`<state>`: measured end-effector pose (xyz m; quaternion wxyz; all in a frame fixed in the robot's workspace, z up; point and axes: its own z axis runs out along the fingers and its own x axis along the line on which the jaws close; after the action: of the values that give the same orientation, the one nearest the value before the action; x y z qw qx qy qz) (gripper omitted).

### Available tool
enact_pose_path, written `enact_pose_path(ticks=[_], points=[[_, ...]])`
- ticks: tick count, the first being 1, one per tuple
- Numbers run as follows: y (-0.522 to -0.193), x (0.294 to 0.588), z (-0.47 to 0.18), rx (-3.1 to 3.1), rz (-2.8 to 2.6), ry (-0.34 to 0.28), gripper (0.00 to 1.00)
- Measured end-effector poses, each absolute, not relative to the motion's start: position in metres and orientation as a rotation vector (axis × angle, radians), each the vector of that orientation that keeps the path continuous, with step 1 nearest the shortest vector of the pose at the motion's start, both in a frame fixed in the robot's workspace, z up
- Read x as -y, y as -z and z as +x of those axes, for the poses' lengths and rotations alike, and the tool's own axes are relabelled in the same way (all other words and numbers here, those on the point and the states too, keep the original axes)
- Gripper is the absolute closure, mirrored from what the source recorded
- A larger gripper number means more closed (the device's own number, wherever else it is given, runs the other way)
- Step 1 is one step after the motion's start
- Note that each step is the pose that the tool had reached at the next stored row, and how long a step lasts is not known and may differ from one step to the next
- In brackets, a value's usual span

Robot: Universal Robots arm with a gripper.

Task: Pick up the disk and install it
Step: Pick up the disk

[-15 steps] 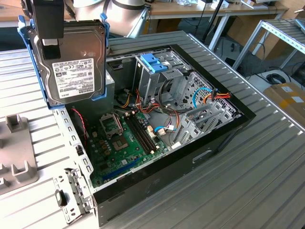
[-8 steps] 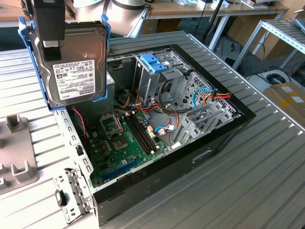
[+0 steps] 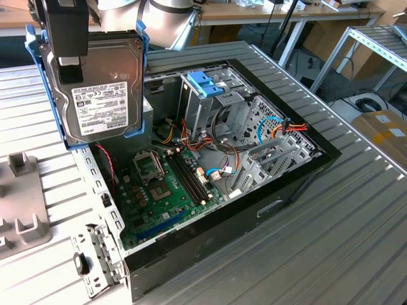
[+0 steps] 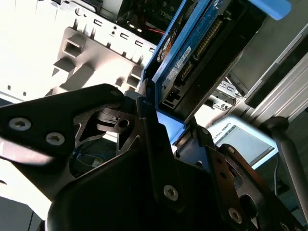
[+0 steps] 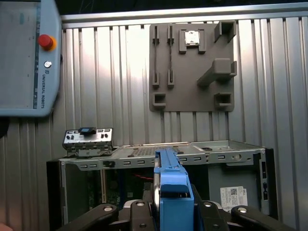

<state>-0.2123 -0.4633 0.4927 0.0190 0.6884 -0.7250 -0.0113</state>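
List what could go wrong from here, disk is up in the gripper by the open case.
1. The gripper clamps the disk near one end only, so it might pivot or slip in transit.
2. Loose cables lie beside the drive cage; the disk's frame could snag or pinch them.
3. The bare motherboard lies open in the case; a drop could hit it.
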Motion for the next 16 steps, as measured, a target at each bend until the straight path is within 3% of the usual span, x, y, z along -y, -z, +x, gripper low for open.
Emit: enact_pose_path(ticks=[16], points=[[-0.492,0.474,-0.212,2.251,2.137,0.035,0.63]])
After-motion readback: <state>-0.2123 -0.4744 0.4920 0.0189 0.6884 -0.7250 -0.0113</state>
